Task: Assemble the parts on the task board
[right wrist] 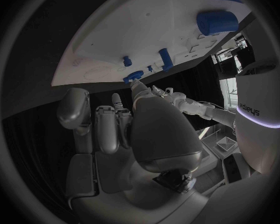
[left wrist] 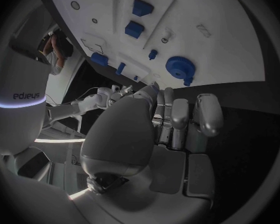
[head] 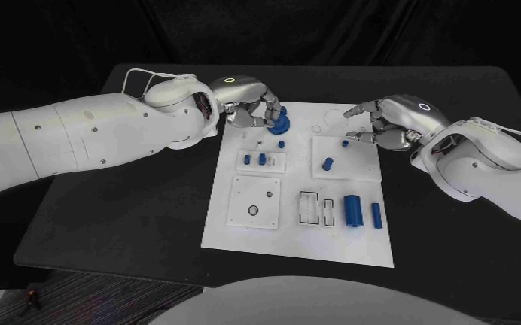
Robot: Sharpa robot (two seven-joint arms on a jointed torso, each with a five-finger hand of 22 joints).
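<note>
The white task board [head: 299,242] lies mid-table. A blue gear [head: 281,123] sits at its far left corner. My left hand [head: 252,107] hovers right beside it with fingers bent. In the left wrist view the gear [left wrist: 179,67] lies just beyond the fingertips [left wrist: 209,109], and nothing is held. My right hand [head: 382,123] hangs over the board's far right edge, fingers apart and empty, close to a small blue peg [head: 345,143]. In the right wrist view its fingers [right wrist: 109,127] stop short of the board's edge [right wrist: 90,64].
Several small blue pegs [head: 262,159] stand on the left mid-board and two [head: 328,164] on the right plate. A thick blue cylinder [head: 351,210] and a slim one [head: 376,215] lie near right. A plate with a hole [head: 254,201] and slots [head: 317,208] are at the near side.
</note>
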